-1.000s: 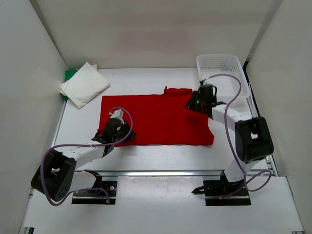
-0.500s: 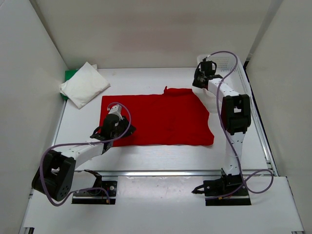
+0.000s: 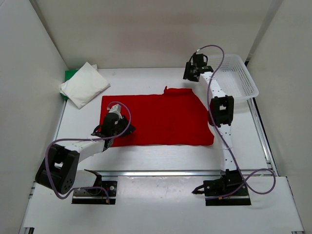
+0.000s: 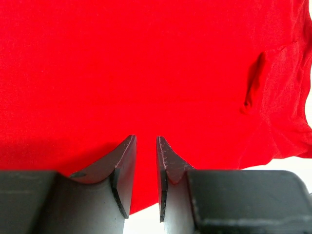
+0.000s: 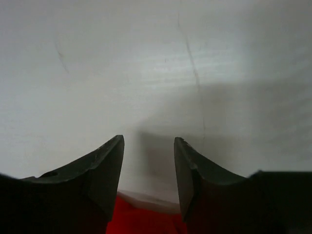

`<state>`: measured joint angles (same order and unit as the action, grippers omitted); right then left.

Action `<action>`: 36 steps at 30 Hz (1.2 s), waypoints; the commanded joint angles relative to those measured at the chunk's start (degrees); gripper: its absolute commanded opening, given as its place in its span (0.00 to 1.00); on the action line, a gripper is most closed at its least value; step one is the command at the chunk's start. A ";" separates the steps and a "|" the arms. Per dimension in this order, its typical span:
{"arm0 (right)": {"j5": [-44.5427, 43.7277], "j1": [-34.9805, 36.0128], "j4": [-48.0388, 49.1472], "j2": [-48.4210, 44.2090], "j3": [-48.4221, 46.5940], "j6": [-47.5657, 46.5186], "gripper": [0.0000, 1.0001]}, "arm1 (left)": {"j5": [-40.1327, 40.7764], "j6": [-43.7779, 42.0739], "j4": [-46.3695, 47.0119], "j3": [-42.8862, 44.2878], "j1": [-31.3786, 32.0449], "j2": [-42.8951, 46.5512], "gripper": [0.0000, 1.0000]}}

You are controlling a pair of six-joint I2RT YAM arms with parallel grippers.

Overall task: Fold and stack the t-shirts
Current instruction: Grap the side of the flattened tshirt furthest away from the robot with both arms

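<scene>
My right pincer (image 5: 148, 140) hangs apart and empty near the far edge of the red t-shirt (image 3: 161, 119). The left pincer (image 4: 146, 140) hovers just above it, barely parted.

Soft, even light falls from above. The white walls (image 3: 146, 34) bounce it, so shadows on the desk (image 3: 146, 156) beside my claws stay faint. Beneath my left claw (image 4: 145, 140) the red t-shirt (image 4: 146, 63) is so saturated that its creases nearly vanish, and the desk sliver behind the fingertips is blown white. Ahead of my right claw (image 5: 148, 140) everything is soft and unfocused, and a grey shadow dims the pale surface (image 5: 146, 58) to the right.
</scene>
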<state>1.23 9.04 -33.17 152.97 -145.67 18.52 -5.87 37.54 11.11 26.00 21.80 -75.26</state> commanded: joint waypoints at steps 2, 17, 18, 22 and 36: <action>2.64 0.63 -8.05 1.19 0.38 -0.42 0.46 | -1.07 0.17 1.72 2.21 -0.80 -0.32 0.34; 9.40 3.09 -17.28 0.41 -5.77 0.81 0.44 | -0.63 0.60 1.28 3.88 -2.12 -0.15 0.34; 9.14 3.35 -17.37 -0.03 -5.77 0.81 0.46 | -0.55 0.43 1.19 3.97 -2.38 -0.06 0.35; 8.88 3.09 -20.09 -1.35 -5.16 -0.94 0.53 | -0.64 0.69 1.45 3.88 -2.47 0.47 0.35; 4.03 7.75 -24.57 -11.63 -0.25 -3.49 0.24 | -1.69 1.31 2.68 2.83 -2.55 1.44 0.35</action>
<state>5.61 15.77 -56.73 148.16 -147.37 16.03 -6.28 38.74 12.12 28.12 19.57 -75.85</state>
